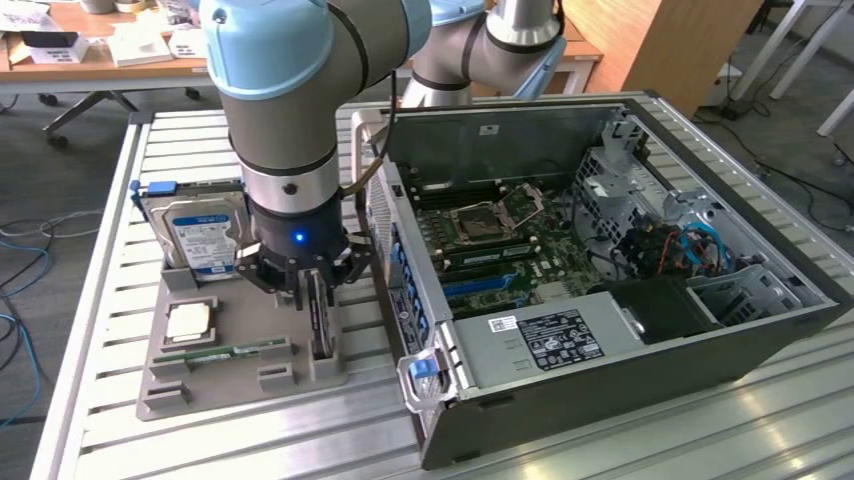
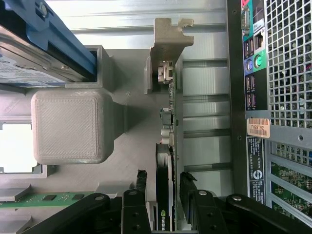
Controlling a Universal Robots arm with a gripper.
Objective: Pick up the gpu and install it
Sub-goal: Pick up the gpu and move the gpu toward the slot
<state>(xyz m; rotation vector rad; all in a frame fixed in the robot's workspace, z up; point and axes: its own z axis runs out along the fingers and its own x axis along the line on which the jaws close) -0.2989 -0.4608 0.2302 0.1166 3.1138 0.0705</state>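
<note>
- One gpu [image 2: 165, 200] stands on edge in a slot of the grey holder tray [image 1: 227, 392], with its pale bracket [image 2: 168, 44] at one end.
- One gripper [image 2: 164, 179] straddles the card, its jaws apart, one finger on each side.
- The tray also carries one hard drive [image 1: 200, 235], one CPU [image 1: 188, 320] and one RAM stick [image 1: 220, 354].
- One opened computer case [image 1: 601, 250] lies just beside the tray on the slatted bench [image 1: 107, 440].
- The card's edge shows an NVIDIA logo; the case carries an orange barcode label [image 2: 258, 127].
</note>
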